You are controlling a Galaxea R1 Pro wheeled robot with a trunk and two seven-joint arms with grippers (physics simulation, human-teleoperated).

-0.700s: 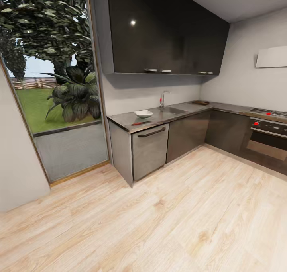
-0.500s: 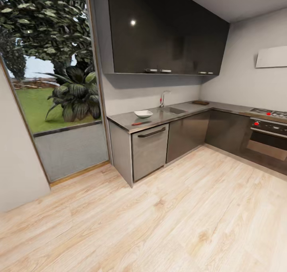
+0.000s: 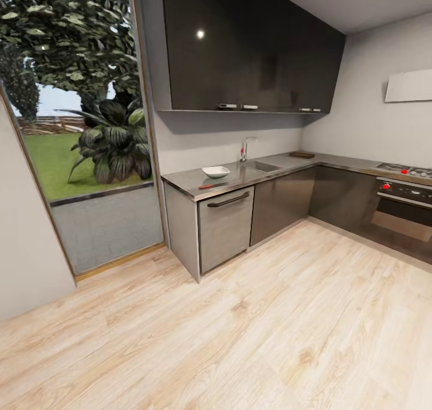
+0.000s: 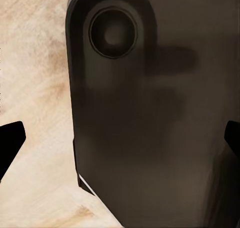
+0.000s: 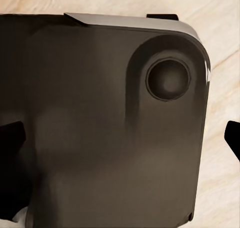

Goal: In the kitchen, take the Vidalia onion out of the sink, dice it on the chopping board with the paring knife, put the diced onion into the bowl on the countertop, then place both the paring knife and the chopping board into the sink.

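The robot stands far from the table point(image 3: 288, 161). The bowl point(image 3: 216, 171) sits beside the sink point(image 3: 259, 166), the paring knife point(image 3: 212, 185) just in front of the bowl (ready for cutting). Each hand looks wide, holding nothing.

Sink point(image 3: 259, 165) interior hidden at this distance; chopping board point(image 3: 301, 155) tiny, far along the countertop point(image 3: 186, 182).

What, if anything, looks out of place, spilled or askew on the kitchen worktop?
Nothing stands out. The bowl sits upright on the countertop, the paring knife lies flat near its front edge, and the chopping board lies flat beyond the sink. No spills show.
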